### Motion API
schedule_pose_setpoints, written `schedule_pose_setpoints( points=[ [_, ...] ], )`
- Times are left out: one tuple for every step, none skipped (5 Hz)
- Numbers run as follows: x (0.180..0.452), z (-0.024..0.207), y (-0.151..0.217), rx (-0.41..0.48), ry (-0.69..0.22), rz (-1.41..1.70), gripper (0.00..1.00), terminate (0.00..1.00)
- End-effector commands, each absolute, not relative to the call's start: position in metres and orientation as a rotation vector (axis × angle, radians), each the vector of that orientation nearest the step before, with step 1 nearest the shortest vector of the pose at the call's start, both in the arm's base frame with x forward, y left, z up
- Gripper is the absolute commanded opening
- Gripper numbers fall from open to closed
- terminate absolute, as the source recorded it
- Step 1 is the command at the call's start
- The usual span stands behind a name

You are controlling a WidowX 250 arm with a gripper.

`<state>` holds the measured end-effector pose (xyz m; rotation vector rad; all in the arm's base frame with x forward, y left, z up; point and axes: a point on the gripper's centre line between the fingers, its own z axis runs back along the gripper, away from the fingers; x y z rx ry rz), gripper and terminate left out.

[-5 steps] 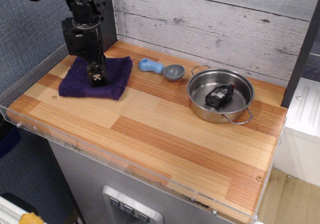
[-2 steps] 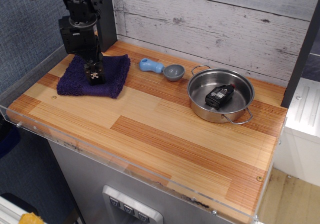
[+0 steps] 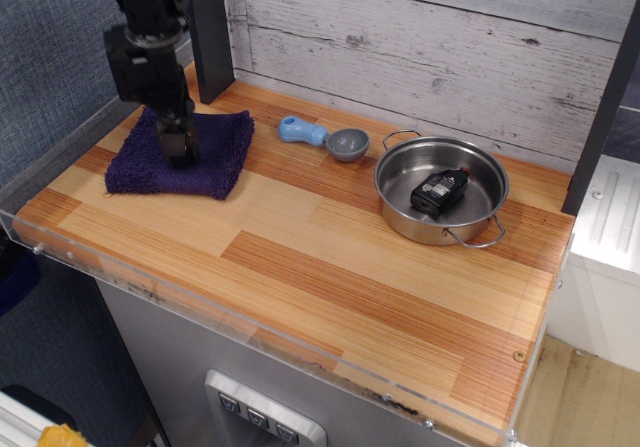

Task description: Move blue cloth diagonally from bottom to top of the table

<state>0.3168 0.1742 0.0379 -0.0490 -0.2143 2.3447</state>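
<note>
The blue cloth (image 3: 218,152), a dark indigo terry towel, lies flat at the far left of the wooden table (image 3: 330,257), close to the back wall. My gripper (image 3: 179,151) points straight down onto the cloth's middle. Its fingers stand close together, pinched into the fabric. The black wrist block above hides part of the cloth's far edge.
A grey scoop with a light-blue handle (image 3: 302,130) lies right of the cloth. A steel pan (image 3: 400,222) holding a black object (image 3: 438,190) stands at the right. A black post (image 3: 212,37) rises behind the cloth. A clear acrylic rim (image 3: 200,312) lines the front edge.
My gripper has moved left and slightly toward the back, and the blue cloth has slid with it toward the table's left edge. The scoop and pan have not moved.
</note>
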Motion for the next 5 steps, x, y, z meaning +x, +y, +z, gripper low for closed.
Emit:
schedule_pose_setpoints(
  points=[
    [0.324, 0.111, 0.175, -0.206, -0.354, 2.329, 1.0, 0.0],
    [0.323, 0.14, 0.168, -0.267, -0.392, 2.29, 1.0, 0.0],
    [0.323, 0.14, 0.168, -0.267, -0.392, 2.29, 1.0, 0.0],
    [0.323, 0.14, 0.168, -0.267, -0.392, 2.29, 1.0, 0.0],
    [0.323, 0.14, 0.168, -0.267, -0.392, 2.29, 1.0, 1.0]
  ],
)
